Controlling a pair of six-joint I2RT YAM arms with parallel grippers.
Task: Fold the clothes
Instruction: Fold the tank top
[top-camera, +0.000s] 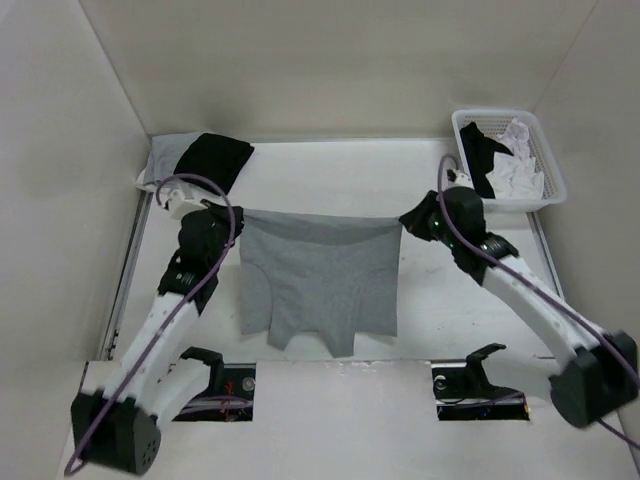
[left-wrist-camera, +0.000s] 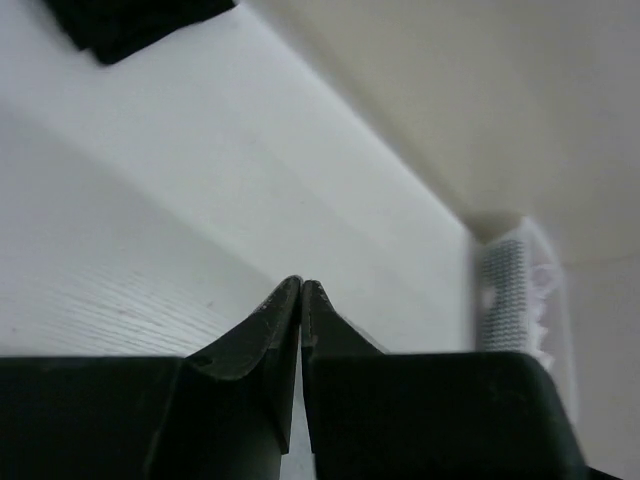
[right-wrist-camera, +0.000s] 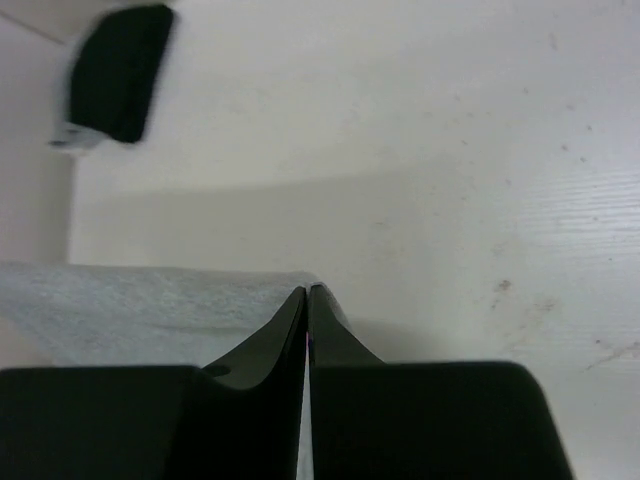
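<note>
Light, limp knit, the grey top (top-camera: 320, 275) will sag unless held by its corners. The left end effector (top-camera: 238, 214) and right end effector (top-camera: 404, 222) each pinch one corner, fingers closed tight.

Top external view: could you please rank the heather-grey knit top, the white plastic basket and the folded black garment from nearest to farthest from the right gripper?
1. The heather-grey knit top, centre, pinched by the right gripper.
2. The white plastic basket, far right corner.
3. The folded black garment, far left corner.
</note>
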